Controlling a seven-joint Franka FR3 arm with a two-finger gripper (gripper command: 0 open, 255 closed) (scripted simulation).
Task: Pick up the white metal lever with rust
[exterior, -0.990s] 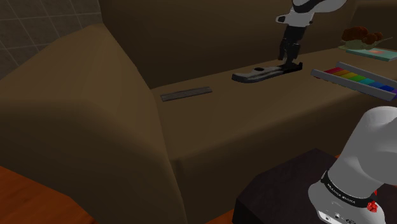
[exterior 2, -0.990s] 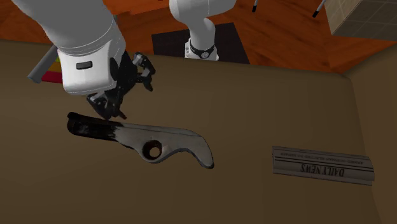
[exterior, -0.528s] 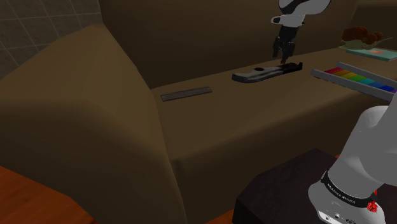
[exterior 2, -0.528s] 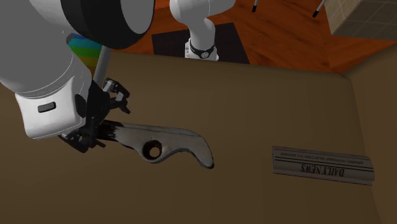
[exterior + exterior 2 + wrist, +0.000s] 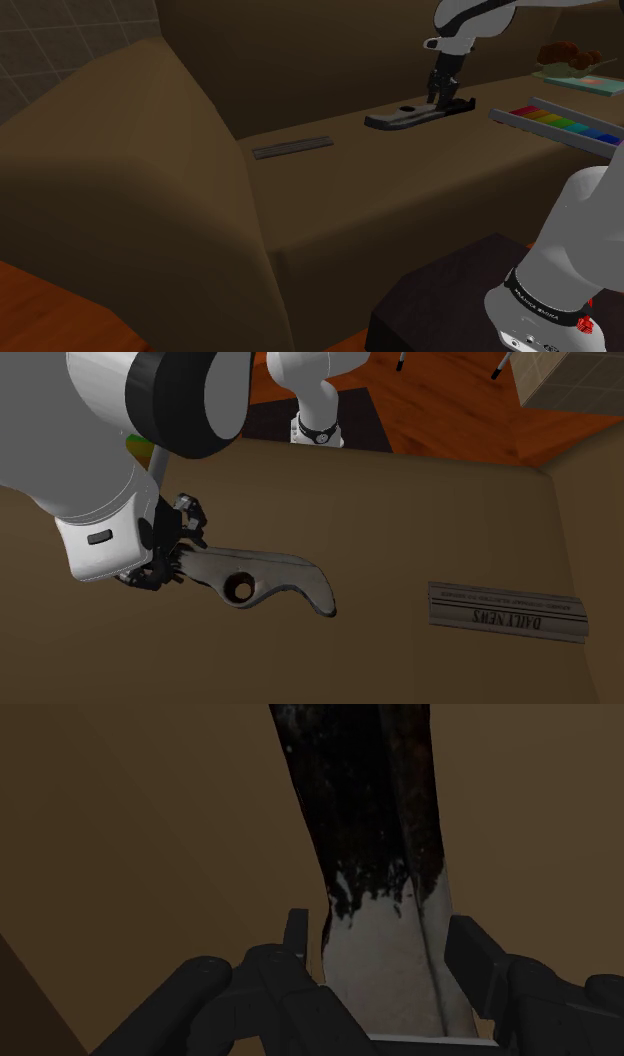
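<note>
The lever [image 5: 405, 115] lies flat on the brown sofa seat [image 5: 400, 190]. It is whitish with a round hole, and one end is dark and rusty. In the second exterior view the lever [image 5: 270, 577] points its dark end under the hand. My gripper [image 5: 445, 98] stands over that end, fingers pointing down. In the wrist view the two black fingers [image 5: 300, 949] stand open on either side of the lever [image 5: 385, 964], where white meets dark rust. My gripper [image 5: 381, 926] is open around the lever, which still rests on the seat.
A folded newspaper strip [image 5: 292, 147] lies on the seat toward the big armrest [image 5: 130, 180]. A rainbow-coloured bar toy [image 5: 560, 125] sits near the lever on the shoulder view's right. The backrest [image 5: 300, 50] rises behind. My stand [image 5: 450, 300] is below the seat's edge.
The hand has tilted and settled lower over the lever's dark end. The fingers are still apart, now on either side of the lever, which has not moved.
</note>
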